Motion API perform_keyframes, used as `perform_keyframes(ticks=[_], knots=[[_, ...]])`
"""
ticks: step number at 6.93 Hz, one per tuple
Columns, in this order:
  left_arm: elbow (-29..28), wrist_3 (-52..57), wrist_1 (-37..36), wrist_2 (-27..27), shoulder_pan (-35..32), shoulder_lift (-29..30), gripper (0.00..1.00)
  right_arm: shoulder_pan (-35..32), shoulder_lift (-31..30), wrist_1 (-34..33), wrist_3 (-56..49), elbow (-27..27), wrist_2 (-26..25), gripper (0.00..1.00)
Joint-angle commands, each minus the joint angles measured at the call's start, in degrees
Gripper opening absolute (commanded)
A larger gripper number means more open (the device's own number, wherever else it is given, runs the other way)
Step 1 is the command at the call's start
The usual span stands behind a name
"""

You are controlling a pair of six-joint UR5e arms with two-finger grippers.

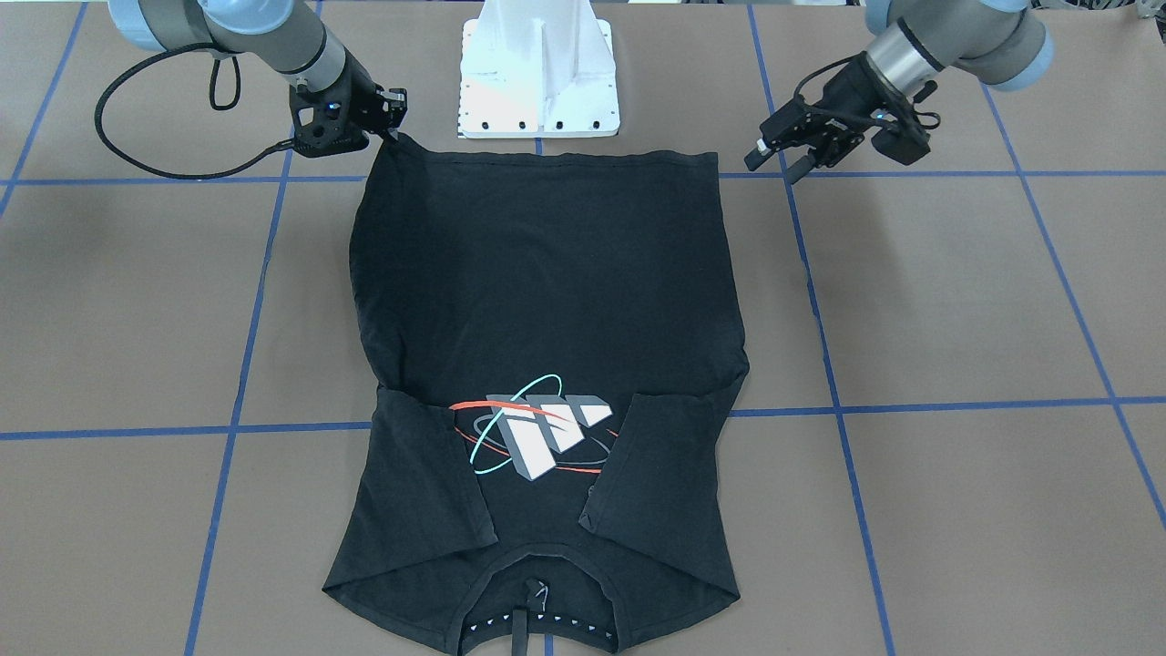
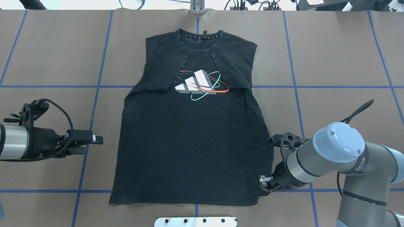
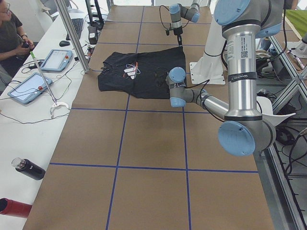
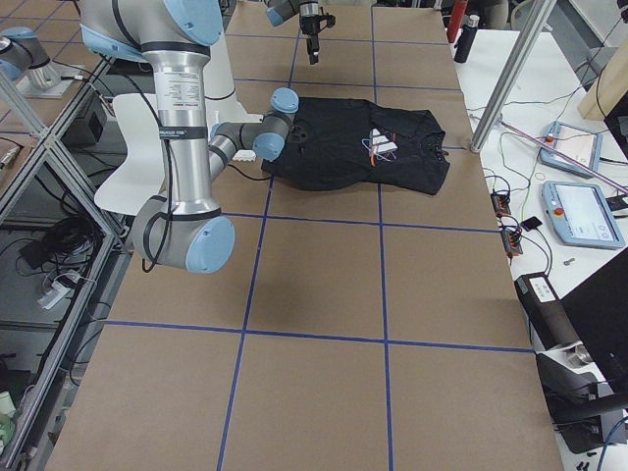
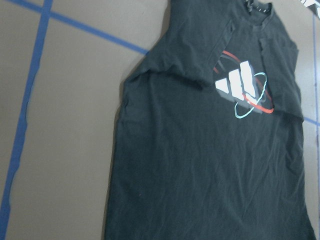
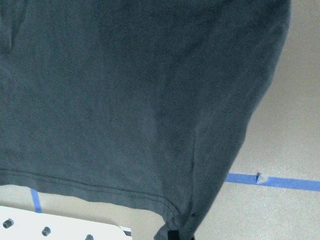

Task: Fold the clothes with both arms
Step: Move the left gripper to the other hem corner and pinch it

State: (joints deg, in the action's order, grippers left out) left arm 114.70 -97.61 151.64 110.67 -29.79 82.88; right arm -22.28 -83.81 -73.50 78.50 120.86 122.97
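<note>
Brown paper table (image 2: pixel 47 47), gridded with blue tape (image 2: pixel 63 86), carries the shirt (image 2: pixel 189 142) flat, print up, sleeves folded in. My right gripper (image 2: pixel 264 186) pinches its hem corner. My left gripper (image 1: pixel 776 164) hovers spread off the opposite corner. Tablets (image 3: pixel 29 88) lie beyond its collar.

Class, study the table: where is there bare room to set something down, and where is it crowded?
Free: the table squares left of the T-shirt beyond the left gripper, and those right of its shoulder, above the right gripper. Crowded: the hem edge, between that gripper and the white pedestal base.
</note>
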Motion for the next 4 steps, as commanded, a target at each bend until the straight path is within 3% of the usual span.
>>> perform_keyframes(ticks=[1,4], knots=[[-0.09,-5.56,-0.11,-7.2,8.49,0.09,1.0,-1.62,0.41,0.02,0.07,1.22,0.87,0.0],[-1.4,-7.59,-0.55,-11.6,13.34,0.27,1.0,-2.23,1.54,0.02,0.07,1.22,0.87,0.0]])
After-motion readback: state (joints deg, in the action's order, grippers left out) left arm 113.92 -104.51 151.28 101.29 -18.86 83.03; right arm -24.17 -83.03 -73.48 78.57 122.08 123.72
